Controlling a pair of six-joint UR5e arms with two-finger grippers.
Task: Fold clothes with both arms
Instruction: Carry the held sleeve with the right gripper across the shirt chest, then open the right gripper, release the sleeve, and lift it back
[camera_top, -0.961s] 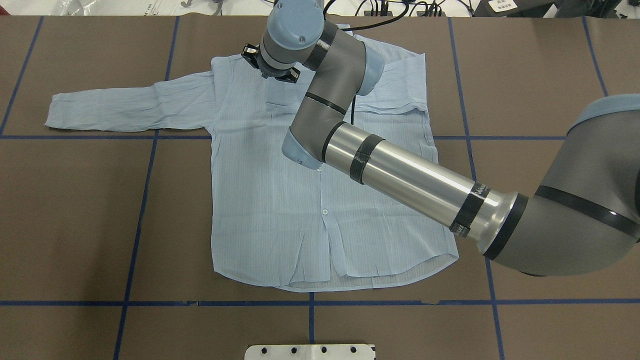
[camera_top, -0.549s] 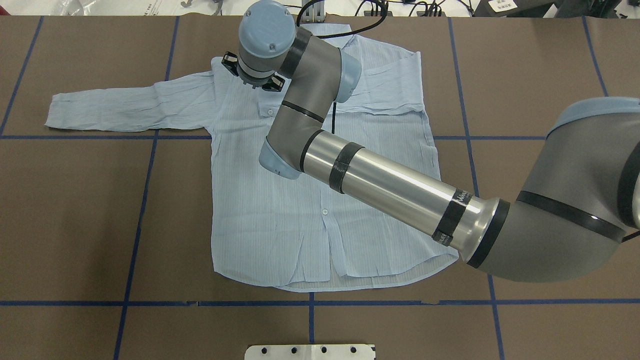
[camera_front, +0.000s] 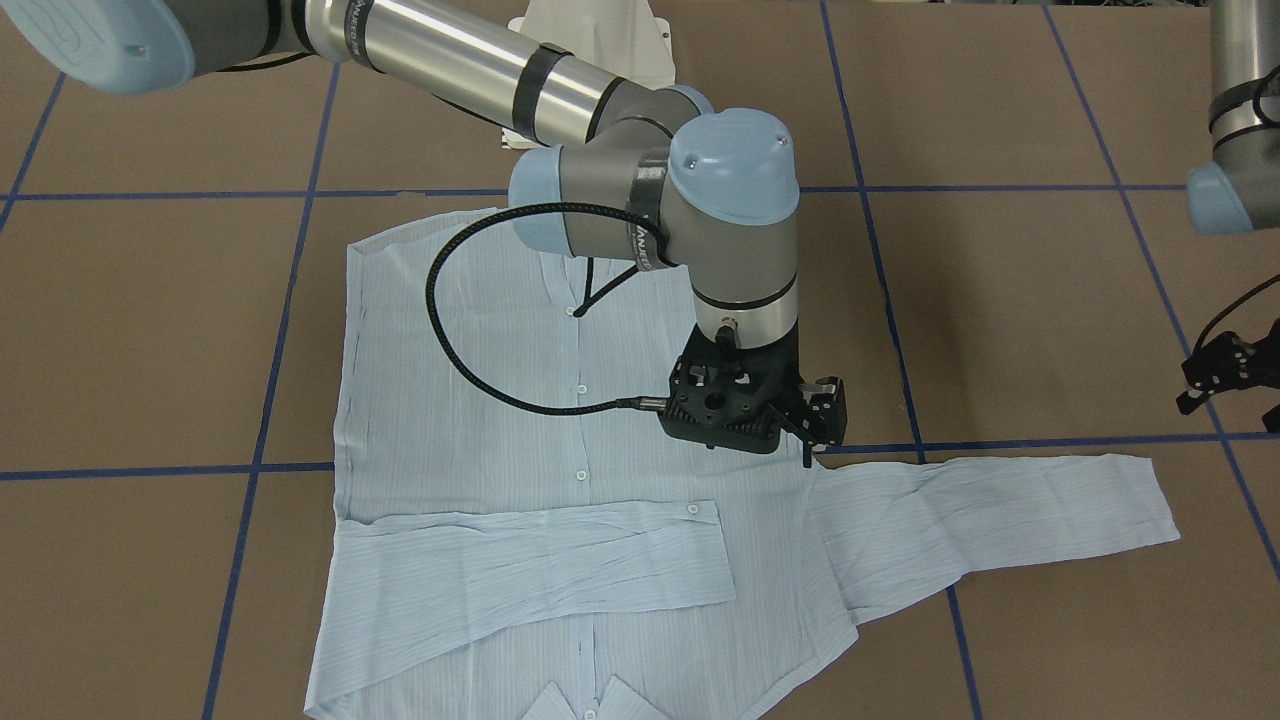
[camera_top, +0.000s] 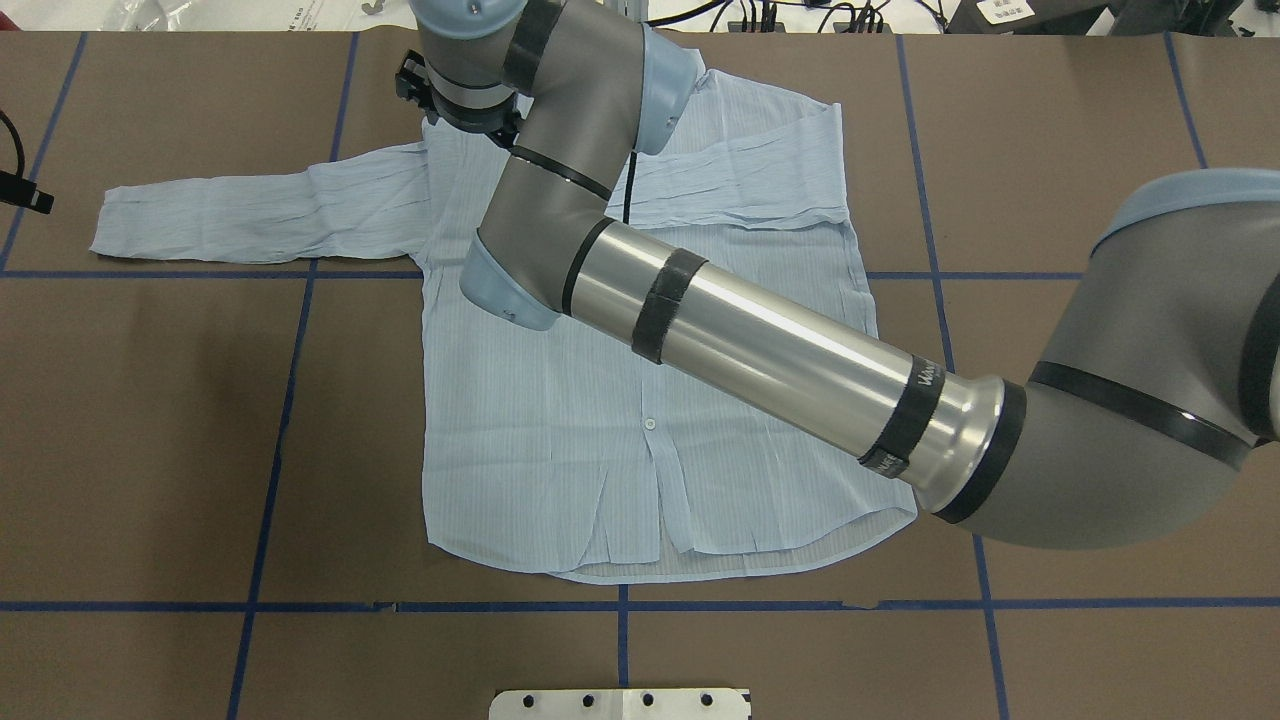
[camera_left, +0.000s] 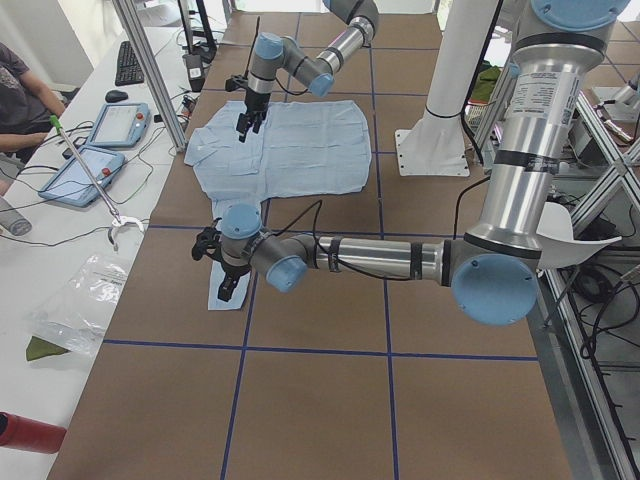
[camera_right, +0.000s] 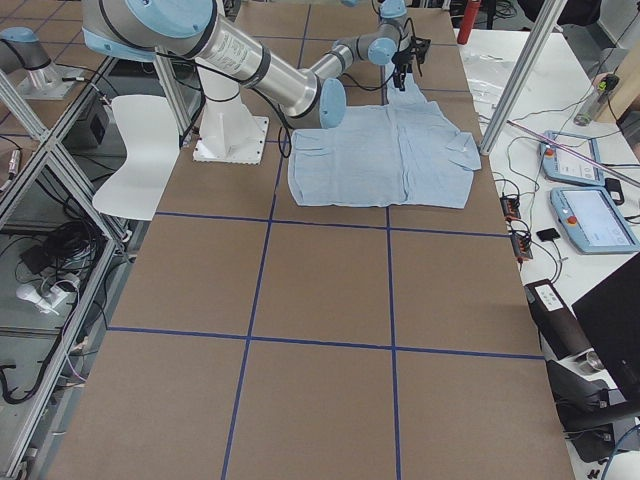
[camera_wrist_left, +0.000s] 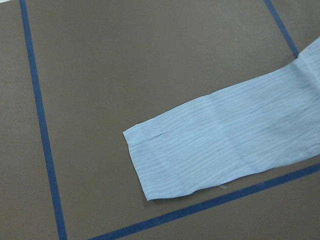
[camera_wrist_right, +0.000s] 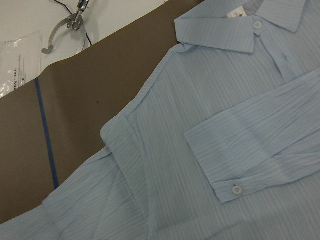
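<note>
While the right gripper (camera_front: 806, 440) hangs at the shirt (camera_top: 560, 440)'s shoulder, the sleeve (camera_top: 250, 215) stretches lengthwise toward the left gripper (camera_front: 1225, 385), poised above its cuff (camera_wrist_left: 160, 165); both grippers' jaws are spread.

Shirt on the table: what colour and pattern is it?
The shirt is pale blue with fine stripes; this shows best in the right wrist view.

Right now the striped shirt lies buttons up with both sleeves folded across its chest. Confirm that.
Not both. The overhead view shows one sleeve folded across the chest of the shirt; the other sleeve lies stretched out flat beside it.
</note>
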